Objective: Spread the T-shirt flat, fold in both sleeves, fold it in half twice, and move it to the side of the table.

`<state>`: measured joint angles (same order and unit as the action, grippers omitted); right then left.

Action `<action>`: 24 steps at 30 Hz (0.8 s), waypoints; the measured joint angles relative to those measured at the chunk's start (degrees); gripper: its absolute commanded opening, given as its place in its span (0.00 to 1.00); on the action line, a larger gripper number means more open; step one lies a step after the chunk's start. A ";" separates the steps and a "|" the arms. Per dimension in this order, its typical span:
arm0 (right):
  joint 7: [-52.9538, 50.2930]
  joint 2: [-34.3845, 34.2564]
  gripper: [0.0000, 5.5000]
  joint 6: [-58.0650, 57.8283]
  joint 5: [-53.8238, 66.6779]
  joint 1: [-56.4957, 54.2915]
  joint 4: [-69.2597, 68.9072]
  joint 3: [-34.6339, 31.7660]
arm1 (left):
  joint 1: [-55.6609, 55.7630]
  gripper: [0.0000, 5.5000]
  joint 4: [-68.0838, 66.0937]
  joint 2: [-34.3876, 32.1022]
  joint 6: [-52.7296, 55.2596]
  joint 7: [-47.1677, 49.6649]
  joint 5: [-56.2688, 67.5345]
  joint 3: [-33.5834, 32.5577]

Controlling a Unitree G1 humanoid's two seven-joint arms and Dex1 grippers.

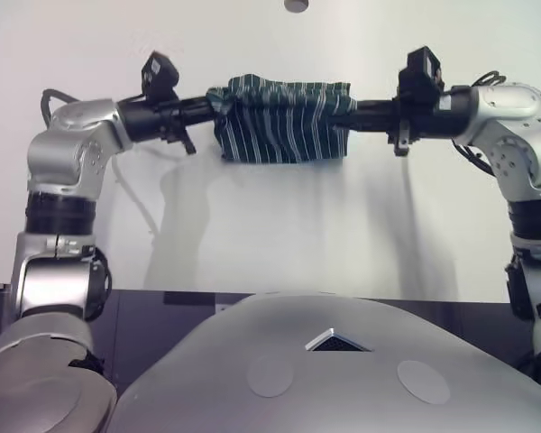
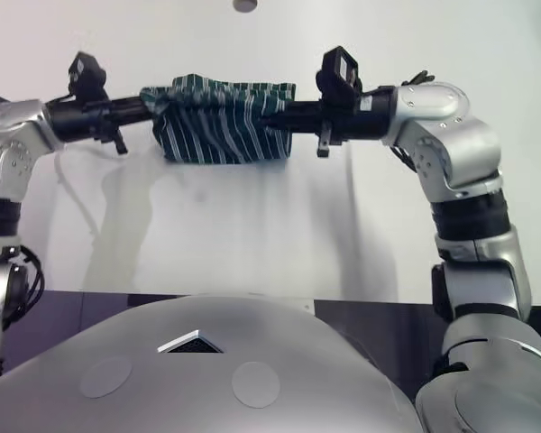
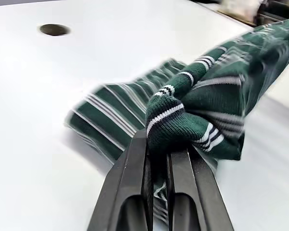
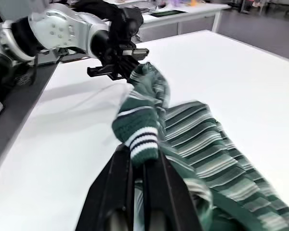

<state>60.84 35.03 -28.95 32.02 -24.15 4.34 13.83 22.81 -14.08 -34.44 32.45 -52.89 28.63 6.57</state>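
Left eye view: the green striped T-shirt [image 1: 282,122] is stretched in a bunched band between both arms over the far part of the white table [image 1: 279,234]. The left gripper [image 3: 156,147] has its fingers clamped on a wad of fabric at one end. The right gripper [image 4: 137,151] pinches a white-banded knit edge at the opposite end.

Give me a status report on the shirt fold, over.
Left gripper shut on T-shirt, right gripper shut on its other end. T-shirt bunched, not flat, strung between them over table. Round hole in table beyond it.
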 measured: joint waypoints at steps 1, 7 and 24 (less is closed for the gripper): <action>-1.94 -2.33 0.00 0.00 -1.53 -2.21 5.49 -0.17 | 2.08 0.02 -3.21 2.01 0.01 1.73 -1.38 0.12; -5.45 -8.33 0.13 2.29 -9.02 -7.56 20.75 -0.54 | 6.91 0.17 -12.90 7.85 -3.18 5.76 -6.98 0.46; -14.73 -24.75 0.00 15.95 -18.85 -8.35 25.30 0.21 | 9.23 0.00 -22.69 18.73 -15.02 24.35 -6.84 -16.16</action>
<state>46.11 10.28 -13.00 13.17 -32.50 29.64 14.04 32.03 -36.78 -15.71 17.43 -28.53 21.79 -9.59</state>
